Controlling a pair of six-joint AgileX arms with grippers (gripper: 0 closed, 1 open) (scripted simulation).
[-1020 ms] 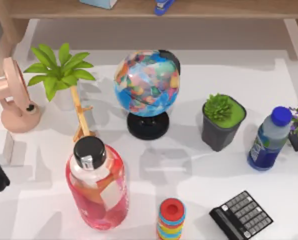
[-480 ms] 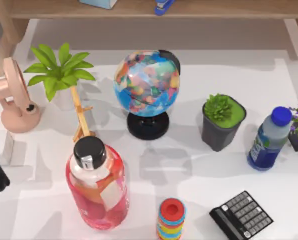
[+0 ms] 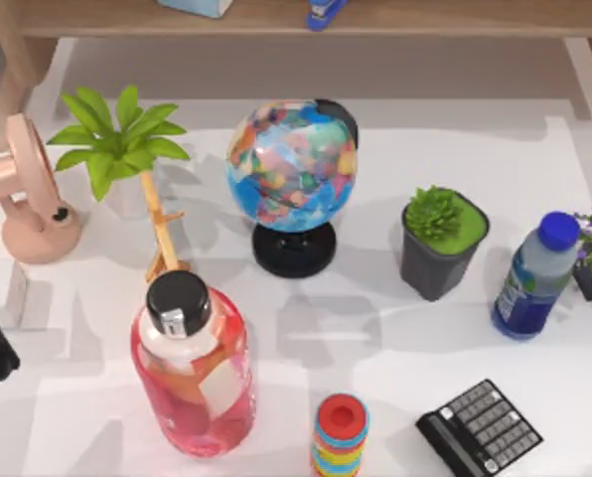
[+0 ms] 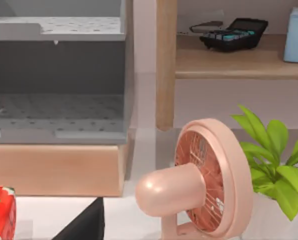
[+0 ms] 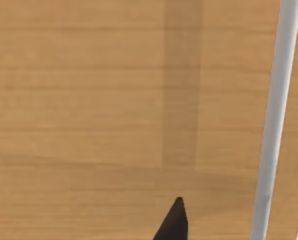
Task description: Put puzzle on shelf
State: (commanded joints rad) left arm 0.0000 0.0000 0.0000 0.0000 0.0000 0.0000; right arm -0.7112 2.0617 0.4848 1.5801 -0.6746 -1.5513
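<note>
While both arms sit off at the edges, the long light-brown wooden shelf (image 3: 375,18) spans the white worktop's (image 3: 395,338) far side.
Left pincer (image 4: 84,225) near the pink fan (image 4: 204,185) — can't tell either pincer's state.

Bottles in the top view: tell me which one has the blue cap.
The blue-capped clear plastic water bottle with a blue label, near the table's right edge. The other, the large red-tinted bottle at front left, has a black cap and is much wider.
</note>
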